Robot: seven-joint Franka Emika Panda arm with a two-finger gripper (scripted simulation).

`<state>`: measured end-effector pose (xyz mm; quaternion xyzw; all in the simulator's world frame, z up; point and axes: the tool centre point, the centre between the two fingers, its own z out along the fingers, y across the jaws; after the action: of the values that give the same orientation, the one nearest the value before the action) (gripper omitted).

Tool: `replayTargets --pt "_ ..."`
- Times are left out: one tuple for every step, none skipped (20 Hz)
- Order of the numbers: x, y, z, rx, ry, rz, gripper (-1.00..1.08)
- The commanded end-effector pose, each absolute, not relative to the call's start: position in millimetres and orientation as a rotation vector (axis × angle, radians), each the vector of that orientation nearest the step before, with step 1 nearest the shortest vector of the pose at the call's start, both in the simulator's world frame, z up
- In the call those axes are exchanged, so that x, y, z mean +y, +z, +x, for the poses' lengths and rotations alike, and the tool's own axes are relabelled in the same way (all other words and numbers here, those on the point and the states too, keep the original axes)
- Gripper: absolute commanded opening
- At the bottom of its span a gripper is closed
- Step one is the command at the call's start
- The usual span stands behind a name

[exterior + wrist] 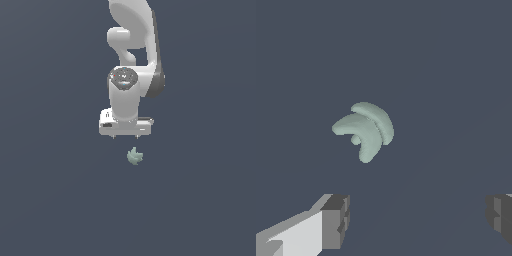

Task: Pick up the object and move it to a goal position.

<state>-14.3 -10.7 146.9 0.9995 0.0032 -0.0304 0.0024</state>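
In the exterior view, the nearest part of the scene is plain dark slate-blue ground with no visible edge, seam or border. It runs unbroken to every side of the frame, so there is open room all around.

Further in sits the object, a tiny pale grey-green lump with jagged lobes, alone on the dark surface. Nothing touches it, and open ground surrounds it on all sides.

Just beyond it, and higher in the picture, hangs the claw, a white block with two short finger stubs showing under its lower edge. The object lies slightly toward the exterior view's right of the claw's middle, apart from it, with a clear gap between the finger stubs and the lump.

The wrist view shows the same gap from above. The object appears as a few curved, overlapping pale green lobes, free on the dark surface. Two fingertips stand wide apart at opposite sides of the picture, grey pads on a white finger body, with bare ground between them. The claw is open and holds nothing, and the object is not between the fingers.

Farthest back in the exterior view, the white arm rises from the claw through a rounded wrist joint and bends up out of the frame.
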Motion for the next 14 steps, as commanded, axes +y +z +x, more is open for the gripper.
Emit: replayTargets --pt "-10.7 146.9 -14.3 0.010 -0.095 3.135 1.00" --pt "-10.5 147.1 -14.1 0.010 -0.094 3.135 1.00" --pt "-9.9 147.3 -13.3 0.010 -0.092 3.134 1.00" --pt "-9.0 147.7 -12.1 0.011 -0.088 3.133 1.00" --pt "-7.6 148.4 -10.4 0.011 -0.082 3.132 1.00" --pt "-5.8 149.3 -8.2 0.012 -0.075 3.130 1.00" --pt "-4.0 150.2 -6.0 0.013 -0.067 3.128 1.00" --pt "-2.5 150.9 -4.2 0.014 -0.061 3.126 1.00" --pt "-1.4 151.4 -2.9 0.015 -0.057 3.125 1.00" --pt "-0.7 151.6 -2.0 0.015 -0.054 3.124 1.00" --pt "-0.5 151.7 -1.7 0.016 -0.053 3.124 1.00" --pt "-0.6 151.9 -2.0 0.016 -0.053 3.124 1.00" --pt "-1.0 151.5 -2.4 0.015 -0.055 3.124 1.00" --pt "-1.1 151.6 -2.5 0.013 -0.056 3.124 1.00"
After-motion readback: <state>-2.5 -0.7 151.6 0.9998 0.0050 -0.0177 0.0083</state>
